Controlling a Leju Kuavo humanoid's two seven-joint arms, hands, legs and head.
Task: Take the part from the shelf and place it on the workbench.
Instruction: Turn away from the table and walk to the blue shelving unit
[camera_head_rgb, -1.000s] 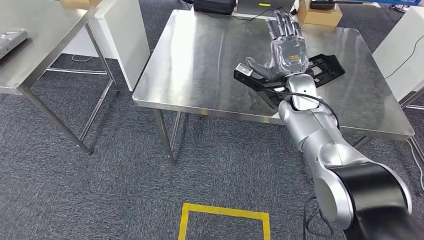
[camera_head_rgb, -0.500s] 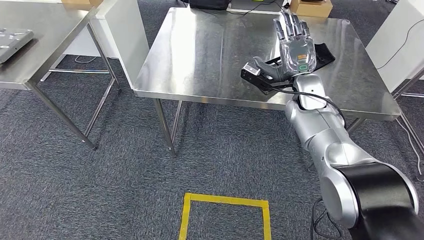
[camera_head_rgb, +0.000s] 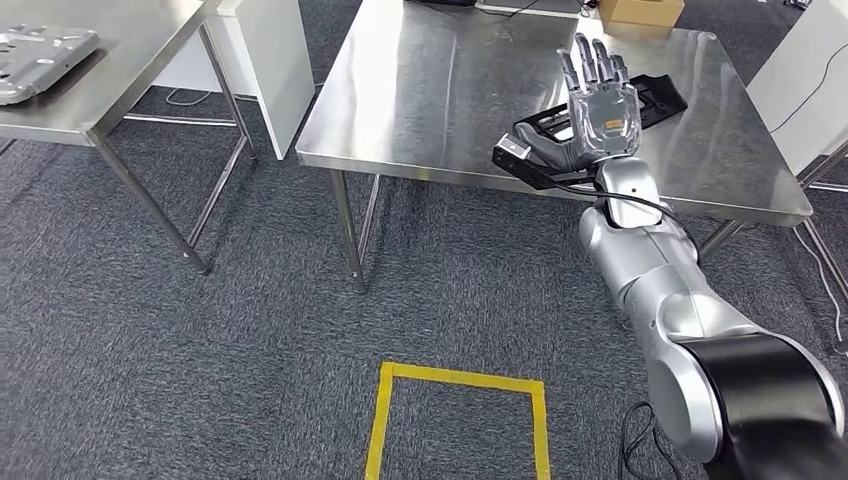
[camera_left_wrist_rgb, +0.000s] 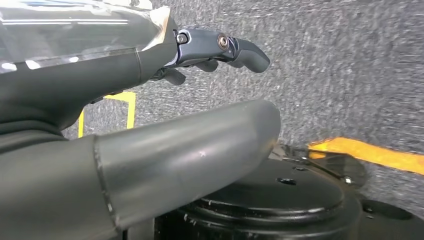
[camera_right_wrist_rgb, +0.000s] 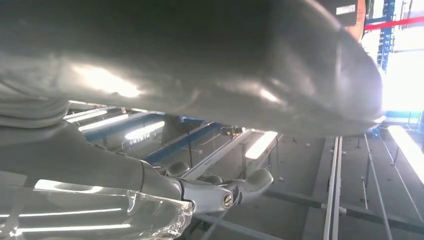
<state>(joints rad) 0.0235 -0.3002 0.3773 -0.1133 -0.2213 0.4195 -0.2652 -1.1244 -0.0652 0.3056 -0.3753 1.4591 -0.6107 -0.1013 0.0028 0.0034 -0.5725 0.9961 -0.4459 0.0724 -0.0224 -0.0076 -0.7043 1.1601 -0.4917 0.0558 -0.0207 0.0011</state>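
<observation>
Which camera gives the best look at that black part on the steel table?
The head view: the black part lies flat on the workbench, partly behind the right hand raised over it. The right wrist view looks up past the fingers at the ceiling; the left wrist view faces carpet. Neither catches the part.

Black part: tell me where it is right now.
Head view: the black part lies on the steel workbench, right side, beside the right hand.

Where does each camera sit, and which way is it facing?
Head: high on the body, down at workbench, black part, right hand and arm.
Left wrist: behind hanging left hand, down at carpet.
Right wrist: behind right hand, up at ceiling lights.
Shared: head and left wrist both show yellow floor tape.
</observation>
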